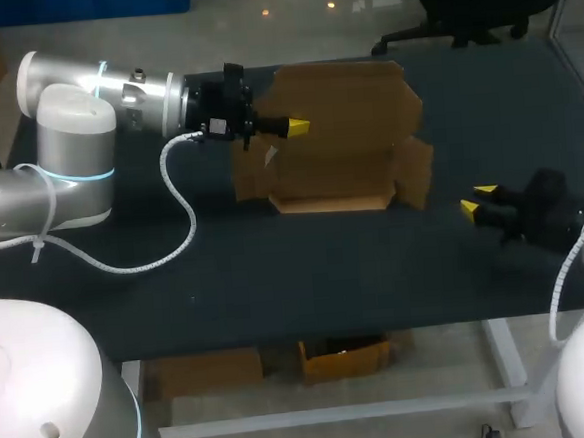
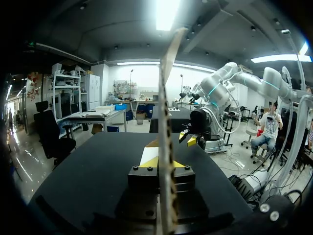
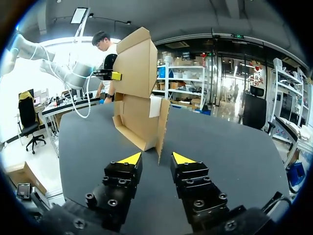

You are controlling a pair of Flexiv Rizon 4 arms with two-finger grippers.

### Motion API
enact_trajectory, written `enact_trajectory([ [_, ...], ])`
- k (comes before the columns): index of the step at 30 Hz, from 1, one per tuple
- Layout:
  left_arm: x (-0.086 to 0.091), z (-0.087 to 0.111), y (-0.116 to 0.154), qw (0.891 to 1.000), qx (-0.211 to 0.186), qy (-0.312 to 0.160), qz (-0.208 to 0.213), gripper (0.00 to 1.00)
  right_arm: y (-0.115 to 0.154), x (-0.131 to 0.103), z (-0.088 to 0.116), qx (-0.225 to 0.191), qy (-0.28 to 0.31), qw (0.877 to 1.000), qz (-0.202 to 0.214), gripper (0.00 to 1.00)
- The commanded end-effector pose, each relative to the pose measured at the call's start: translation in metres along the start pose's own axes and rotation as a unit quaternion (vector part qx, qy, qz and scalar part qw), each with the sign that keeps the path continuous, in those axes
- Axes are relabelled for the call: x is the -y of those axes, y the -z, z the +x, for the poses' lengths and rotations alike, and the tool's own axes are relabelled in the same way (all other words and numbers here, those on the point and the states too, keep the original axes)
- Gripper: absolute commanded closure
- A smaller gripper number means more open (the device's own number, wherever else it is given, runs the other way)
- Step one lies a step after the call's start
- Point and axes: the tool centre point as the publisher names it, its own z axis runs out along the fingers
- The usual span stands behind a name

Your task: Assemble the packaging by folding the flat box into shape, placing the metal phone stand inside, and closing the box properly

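**Partly folded cardboard box** [image 1: 342, 140] standing on the desk [image 1: 276, 270], panels raised and flaps loose. The left gripper [image 2: 164, 164] pinches the box's upright panel edge-on from the box's left side. The right gripper [image 3: 156, 159], fingers spread and holding nothing, sits low to the box's right, apart from it. The cardboard is probably light and thin, stiff across its panels but yielding at the creases, so it is best held on a flat face near a fold. No metal phone stand shows; it is possibly hidden behind the box.

Brown box [image 1: 337, 111], black table [image 1: 276, 270]
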Motion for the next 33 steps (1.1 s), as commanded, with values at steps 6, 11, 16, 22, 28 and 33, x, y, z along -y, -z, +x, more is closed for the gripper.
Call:
enact_trajectory([
  [6, 0.000, 0.010, 0.003, 1.000, 0.004, -0.002, -0.004, 1.00, -0.002, 0.005, -0.001, -0.002, -0.002, 1.000, -0.003, 0.65],
  [11, -0.002, 0.015, 0.003, 1.000, 0.003, -0.002, -0.001, 1.00, -0.004, 0.005, -0.001, -0.004, -0.003, 1.000, -0.003, 0.66],
  [16, -0.003, 0.018, 0.002, 1.000, 0.002, -0.003, 0.000, 1.00, -0.005, 0.004, -0.001, -0.005, -0.002, 1.000, -0.003, 0.66],
  [22, -0.004, 0.020, 0.002, 1.000, 0.001, -0.004, 0.000, 1.00, -0.005, 0.003, 0.000, -0.005, -0.001, 1.000, -0.004, 0.67],
  [28, -0.002, 0.021, 0.003, 1.000, 0.003, -0.006, 0.001, 1.00, -0.006, 0.003, 0.000, -0.005, -0.001, 1.000, -0.004, 0.67],
  [33, -0.002, 0.022, 0.004, 1.000, 0.003, -0.007, 0.000, 1.00, -0.006, 0.003, 0.000, -0.004, -0.002, 1.000, -0.003, 0.66],
])
